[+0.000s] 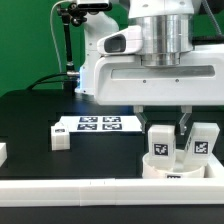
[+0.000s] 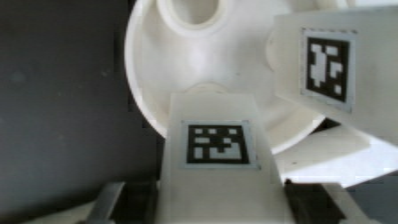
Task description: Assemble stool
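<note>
The seat (image 2: 196, 60) and leg blocks (image 2: 222, 140) look smooth white plastic, the table (image 1: 40, 110) matt black.

The arm (image 1: 100, 62) is white, with smooth and rounded shells. Its last link is a short cylinder (image 1: 165, 30) of silver-grey metal, with fine rings around it. Below it sits the wide, white, box-shaped body of the claw (image 1: 165, 135). On one side of the cylinder there is a rounded white housing (image 1: 124, 42) with a dark window. The fingers (image 1: 186, 124) are thin and dark. In the wrist view they look like grey bars (image 2: 114, 200) with darker edges.
</note>
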`<state>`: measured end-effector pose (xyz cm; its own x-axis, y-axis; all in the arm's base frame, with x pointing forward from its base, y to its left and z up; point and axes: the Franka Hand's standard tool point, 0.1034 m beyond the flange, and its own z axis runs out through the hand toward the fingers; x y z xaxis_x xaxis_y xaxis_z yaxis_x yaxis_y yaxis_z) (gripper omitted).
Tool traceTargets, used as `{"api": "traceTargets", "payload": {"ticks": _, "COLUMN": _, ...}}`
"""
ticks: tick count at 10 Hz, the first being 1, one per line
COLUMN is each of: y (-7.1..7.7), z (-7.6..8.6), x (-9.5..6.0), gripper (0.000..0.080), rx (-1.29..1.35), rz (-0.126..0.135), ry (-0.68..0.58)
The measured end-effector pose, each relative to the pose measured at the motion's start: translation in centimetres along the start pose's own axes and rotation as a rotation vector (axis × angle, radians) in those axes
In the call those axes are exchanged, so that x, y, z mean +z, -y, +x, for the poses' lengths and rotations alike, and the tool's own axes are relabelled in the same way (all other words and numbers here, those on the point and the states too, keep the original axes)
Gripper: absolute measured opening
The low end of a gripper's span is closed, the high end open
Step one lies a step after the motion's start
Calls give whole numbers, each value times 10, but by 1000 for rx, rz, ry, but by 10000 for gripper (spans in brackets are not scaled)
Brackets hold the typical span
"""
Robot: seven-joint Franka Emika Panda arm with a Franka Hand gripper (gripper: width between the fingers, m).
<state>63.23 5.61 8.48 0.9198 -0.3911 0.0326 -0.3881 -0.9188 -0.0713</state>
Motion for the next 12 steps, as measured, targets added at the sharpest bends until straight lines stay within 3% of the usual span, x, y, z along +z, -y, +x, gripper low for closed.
{"api": "traceTargets", "payload": {"ticks": 4, "y": 2, "z": -2, "x": 1, "gripper": 338, "rx": 371, "rz": 3, "ry": 0}}
{"api": "traceTargets", "payload": {"ticks": 6, "y": 5, "z": -3, "x": 2, "gripper": 338, "rx": 645, "rz": 21, "ry": 1}}
{"api": "traceTargets", "payload": {"ticks": 12, "y": 18, "z": -9, "x": 4, "gripper": 338, "rx": 1070, "rz": 39, "ry": 27}}
